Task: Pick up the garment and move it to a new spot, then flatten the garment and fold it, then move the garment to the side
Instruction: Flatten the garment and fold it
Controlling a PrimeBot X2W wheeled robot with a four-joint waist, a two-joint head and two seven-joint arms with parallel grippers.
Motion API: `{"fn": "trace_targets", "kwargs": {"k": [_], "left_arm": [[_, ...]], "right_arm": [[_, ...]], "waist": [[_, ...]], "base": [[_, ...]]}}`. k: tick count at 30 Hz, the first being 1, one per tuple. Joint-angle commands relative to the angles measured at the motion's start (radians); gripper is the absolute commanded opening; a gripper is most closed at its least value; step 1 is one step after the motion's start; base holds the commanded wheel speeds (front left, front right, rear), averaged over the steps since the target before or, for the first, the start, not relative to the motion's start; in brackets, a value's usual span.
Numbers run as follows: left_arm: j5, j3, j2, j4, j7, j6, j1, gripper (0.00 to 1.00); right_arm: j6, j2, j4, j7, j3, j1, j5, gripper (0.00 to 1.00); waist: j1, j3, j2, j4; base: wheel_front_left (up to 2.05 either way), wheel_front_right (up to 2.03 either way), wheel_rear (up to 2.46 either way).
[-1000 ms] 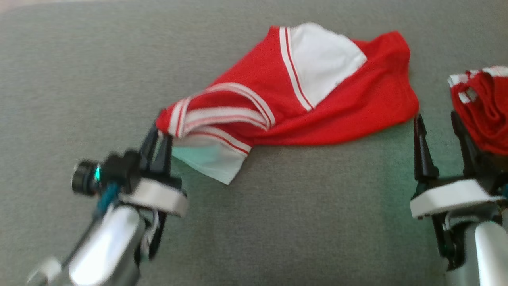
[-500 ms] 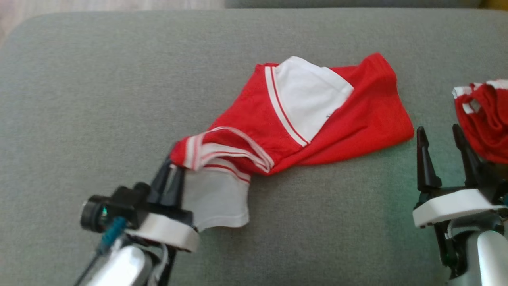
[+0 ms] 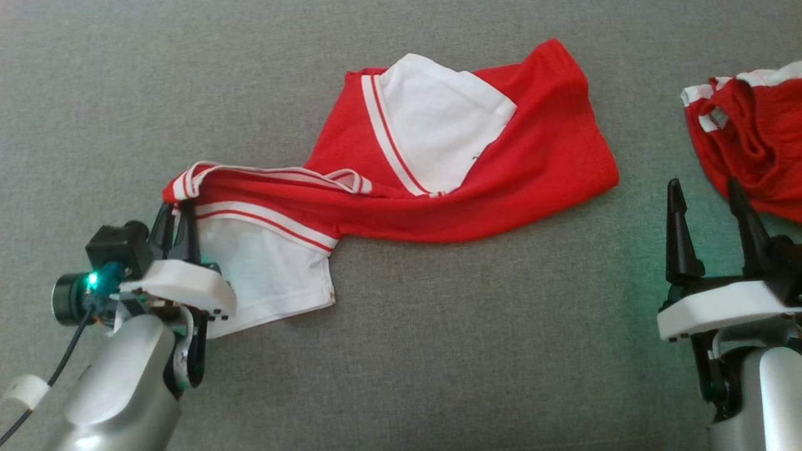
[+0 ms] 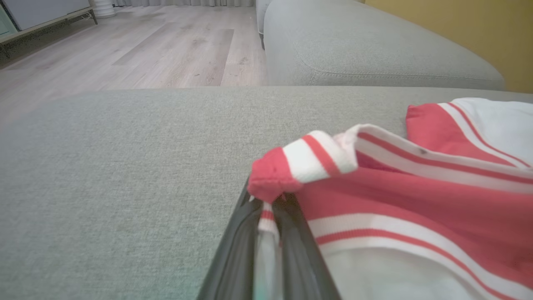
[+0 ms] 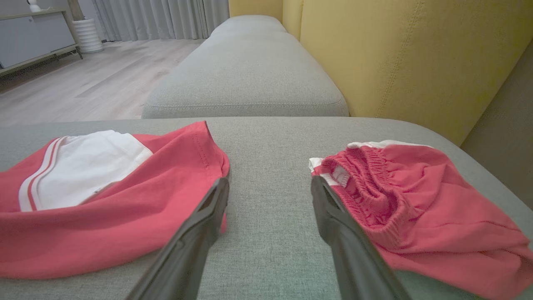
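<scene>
Head view: red-and-white garment drawn out across grey cushion.
Left gripper: pinched tight on garment's striped edge.
Right gripper: jaws wide, empty.

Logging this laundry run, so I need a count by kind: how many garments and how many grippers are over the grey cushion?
Red-and-white garments: 2 (stretched-out garment, crumpled garment)
Grippers: 2 (left gripper, right gripper)
Total: 4
</scene>
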Motion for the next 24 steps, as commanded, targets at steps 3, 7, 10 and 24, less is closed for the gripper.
{"fn": "trace_targets", "kwargs": {"k": [3, 7, 10, 24], "left_arm": [[-0.008, 0.048, 0.02, 0.022, -0.023, -0.015, -0.043, 0.0], [-0.01, 0.039, -0.003, 0.069, -0.053, -0.04, -0.049, 1.0], [-0.007, 0.037, -0.018, 0.068, -0.081, -0.051, -0.032, 1.0], [0.077, 0.055, -0.121, -0.262, -0.112, -0.005, 0.263, 1.0]], "right_arm": [[0.007, -0.005, -0.025, -0.009, 0.017, -0.028, -0.003, 1.0], [0.007, -0.005, -0.011, -0.012, 0.017, -0.018, -0.001, 1.0], [0.007, -0.005, 0.001, -0.011, 0.02, -0.011, -0.001, 1.0], [0.007, -0.026, 0.147, 0.215, -0.005, -0.085, -0.101, 1.0]], "waist": [[-0.0002, -0.004, 0.0, 0.0], [-0.0002, -0.027, 0.0, 0.014], [-0.0002, -0.052, 0.0, 0.027], [-0.0002, -0.137, 0.0, 0.148]], "base": [[0.0, 0.0, 0.0], [0.0, 0.0, 0.0], [0.0, 0.0, 0.0], [0.0, 0.0, 0.0]]}}
